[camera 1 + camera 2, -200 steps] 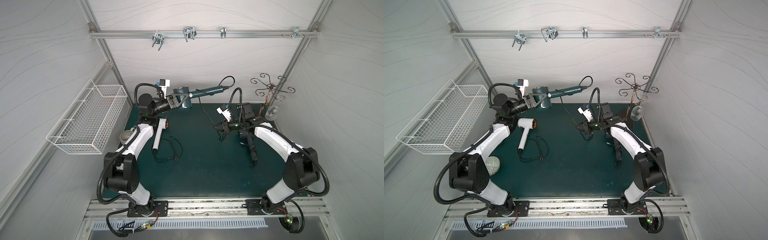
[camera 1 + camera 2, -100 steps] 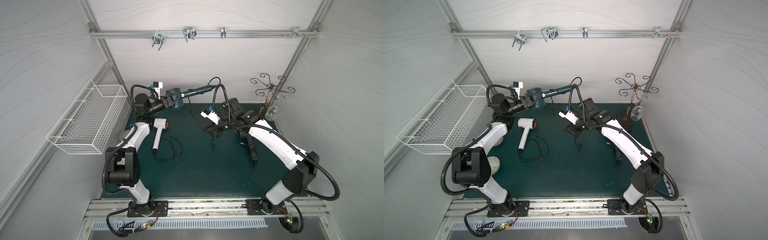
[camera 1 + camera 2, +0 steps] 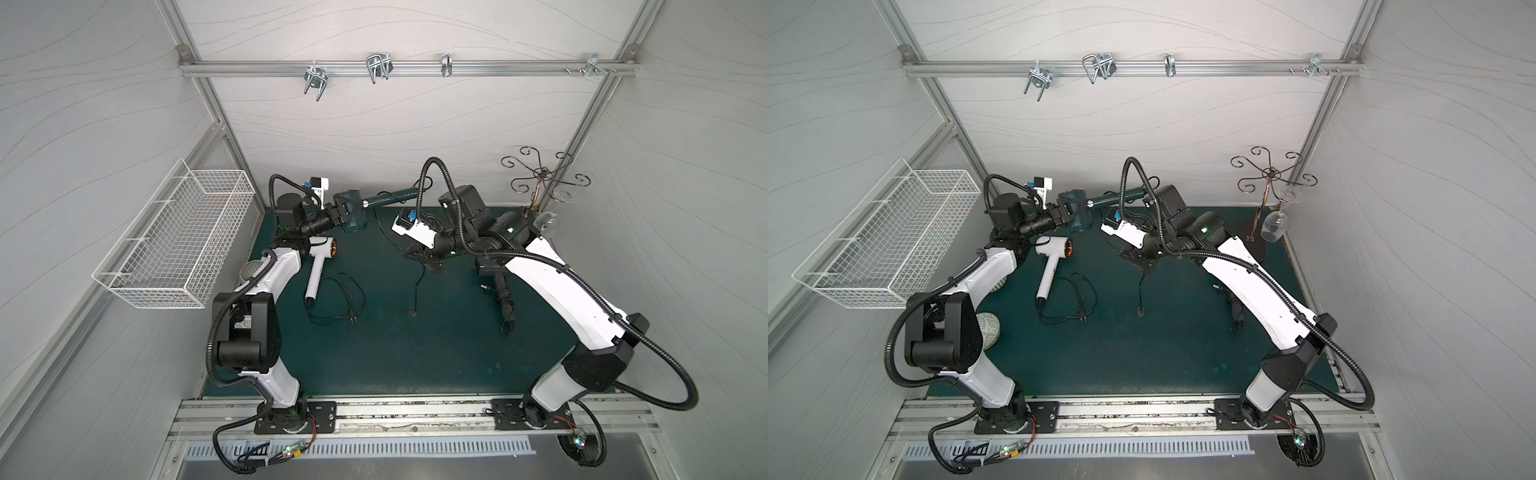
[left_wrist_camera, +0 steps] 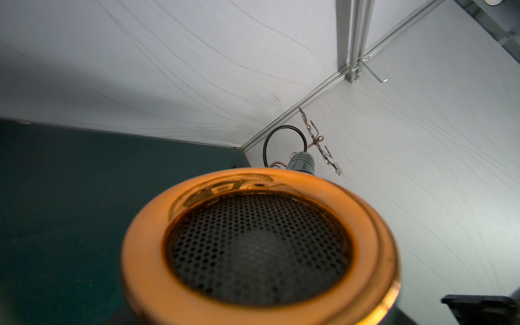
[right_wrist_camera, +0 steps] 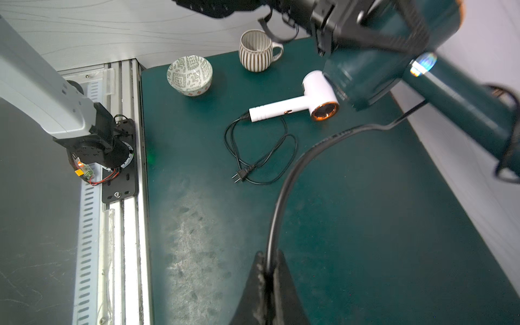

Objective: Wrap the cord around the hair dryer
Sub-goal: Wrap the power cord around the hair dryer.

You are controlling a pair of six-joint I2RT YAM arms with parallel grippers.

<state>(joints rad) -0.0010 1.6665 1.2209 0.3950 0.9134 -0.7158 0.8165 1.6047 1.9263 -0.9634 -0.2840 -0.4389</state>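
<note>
In both top views the left end effector (image 3: 341, 210) is clamped around the barrel of the teal hair dryer (image 3: 392, 198). It holds the dryer off the table (image 3: 415, 353) at the far left, with the handle pointing right. The right end effector (image 3: 424, 261), at the far middle, is closed on the cord (image 3: 417, 286), whose tail drops to the plug (image 3: 412, 311) at the table. If that tail swings left during a turn, it could snag the white hair dryer (image 3: 318, 266) or its loose lead (image 3: 345, 299). The left wrist view shows little beyond the copper-rimmed rear grille (image 4: 259, 247) and a cord loop (image 4: 284, 132) past the handle end. How well the barrel is seated cannot be told, so a hard tug might twist it in the grip. In the right wrist view the thin cord (image 5: 281, 197) runs between closed fingertips (image 5: 257, 278). It bows slack toward the handle, so it could slide out, or a loose turn could slip off.
</note>
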